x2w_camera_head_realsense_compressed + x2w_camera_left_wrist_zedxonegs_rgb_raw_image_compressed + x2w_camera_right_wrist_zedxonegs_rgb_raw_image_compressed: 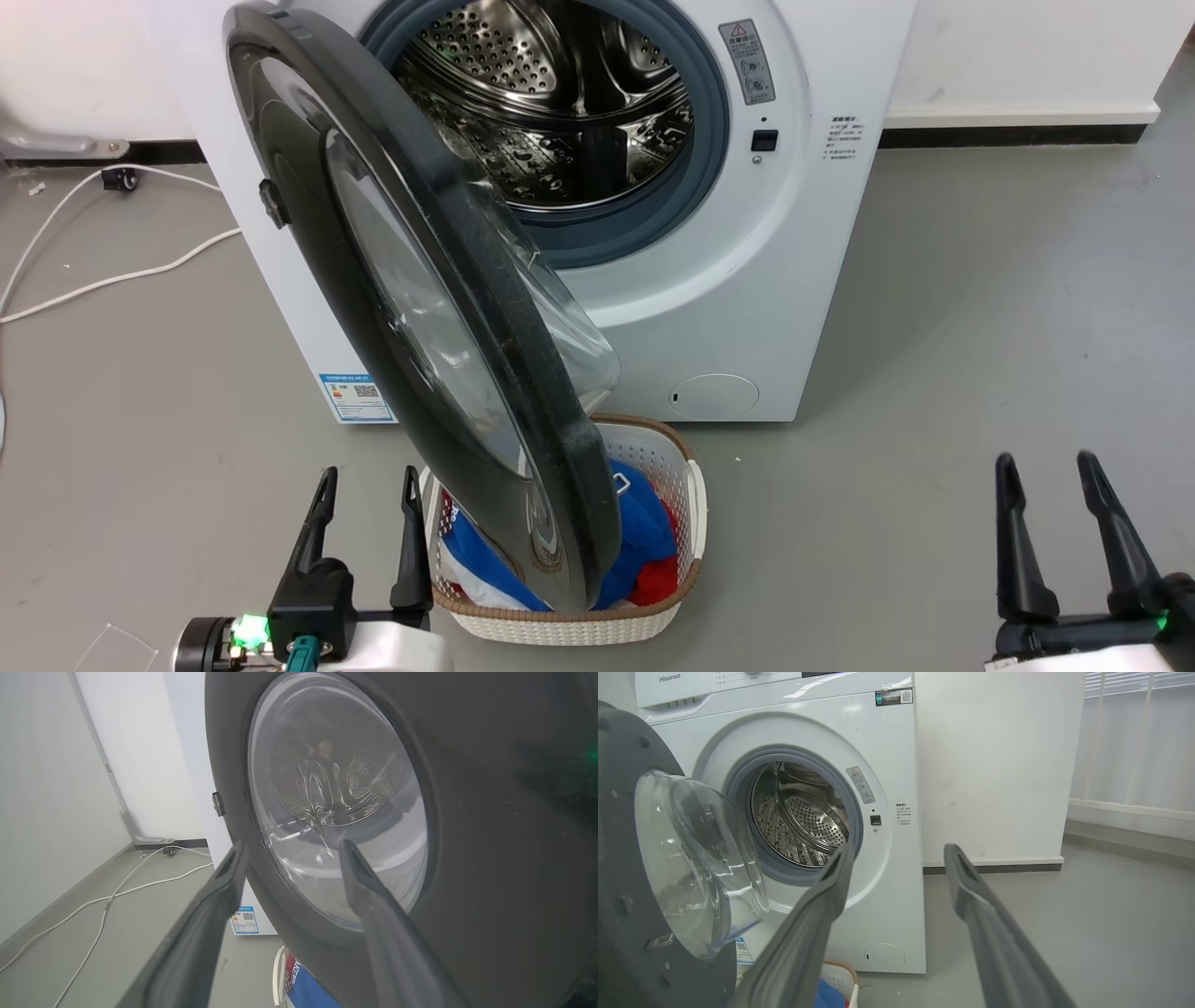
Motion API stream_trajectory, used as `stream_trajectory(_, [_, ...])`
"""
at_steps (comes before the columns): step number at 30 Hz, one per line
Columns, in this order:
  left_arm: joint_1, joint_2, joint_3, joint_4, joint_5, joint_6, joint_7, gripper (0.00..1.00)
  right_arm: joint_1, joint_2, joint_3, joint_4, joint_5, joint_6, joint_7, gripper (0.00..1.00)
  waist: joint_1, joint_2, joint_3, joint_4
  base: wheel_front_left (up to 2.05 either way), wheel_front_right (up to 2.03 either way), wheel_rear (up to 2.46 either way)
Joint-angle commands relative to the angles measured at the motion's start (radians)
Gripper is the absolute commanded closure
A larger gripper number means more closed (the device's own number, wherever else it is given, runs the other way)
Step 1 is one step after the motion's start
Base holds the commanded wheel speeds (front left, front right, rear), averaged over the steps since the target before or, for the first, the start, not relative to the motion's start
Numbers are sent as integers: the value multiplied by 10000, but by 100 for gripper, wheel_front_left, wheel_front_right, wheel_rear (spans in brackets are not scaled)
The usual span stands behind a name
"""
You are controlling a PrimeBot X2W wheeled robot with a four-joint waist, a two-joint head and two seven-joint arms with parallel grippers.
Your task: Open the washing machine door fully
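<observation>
Status: washing machine door is unlatched and swung out. It stands roughly square to the front of the washing machine, hinged at the machine's left edge. Drum is fully exposed and looks empty.

My call is about half done. The latch is released and the first part of the swing is made. What's left is taking the door on round toward the machine's left side until it stops.

Left gripper: fingers apart, holding nothing. It sits out in front of the machine, just beside the door's outer face, low near the rim. Can't tell whether a finger touches the rim. The left wrist view looks straight at that outer face.

Right gripper: fingers apart, empty, out in front of the machine's right corner and well apart from the door.

Containers:
- Laundry basket is on the floor directly in front of the machine, below the drum. It's white with a brown woven rim, and the door's lower edge hangs over it.
- Inside it are blue cloth, red cloth and a bit of white.
- The door's glass bowl bulges toward the machine and is empty.
</observation>
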Motion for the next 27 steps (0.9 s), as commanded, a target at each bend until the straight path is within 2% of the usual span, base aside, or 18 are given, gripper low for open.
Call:
stream_trajectory(1, [116,-2,16,-11,-1,56,-28,0,146,34,-45,115,40,-2,-20,0,1,0,-1,12,0,0,0])
stream_trajectory(19, [176,-12,95,18,-172,51,-28,0,181,38,-12,689,-132,-2,-21,0,1,0,-5,70,0,0,0])
stream_trajectory(20, [170,-15,96,34,-171,31,-28,3,168,39,-3,699,-132,-2,-21,0,1,0,-1,75,0,0,0])
stream_trajectory(21, [156,-11,120,24,-168,39,-28,51,155,39,13,708,-138,-2,-21,0,1,0,3,79,0,0,0])
stream_trajectory(22, [146,-12,130,13,-172,55,-28,91,142,39,23,716,-132,-2,-21,0,1,0,6,81,0,0,0])
stream_trajectory(23, [154,-15,125,31,-194,42,-28,100,133,39,30,724,-118,-2,-21,0,1,0,7,85,0,0,0])
stream_trajectory(27, [123,-18,182,38,-326,10,-28,100,85,39,59,736,-101,-2,-21,0,1,0,12,86,0,0,0])
